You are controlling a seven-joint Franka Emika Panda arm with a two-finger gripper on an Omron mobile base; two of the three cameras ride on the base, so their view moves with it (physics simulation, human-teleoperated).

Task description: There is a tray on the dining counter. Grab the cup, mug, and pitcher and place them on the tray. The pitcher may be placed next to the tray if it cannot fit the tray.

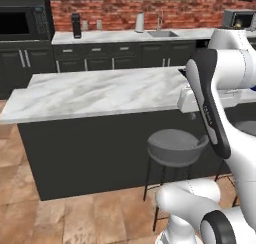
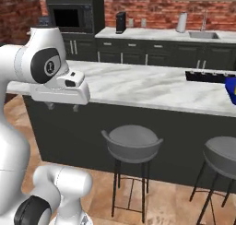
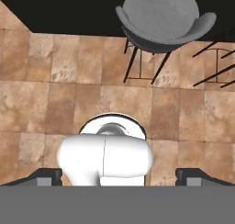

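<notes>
Two grey stools [image 2: 132,143] front the dining counter [image 2: 152,88].

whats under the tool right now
The open tool points down at brown tiled floor, with a grey stool ahead of it. The robot's own white body covers the floor directly beneath.

I see the counter [image 1: 100,93] topped in white-grey veined marble over a dark base, grey round stools [image 2: 132,142], a deep-blue tray [image 2: 231,91] edge, red brick wall [image 1: 110,10], tan tiled floor [image 3: 55,103].
</notes>
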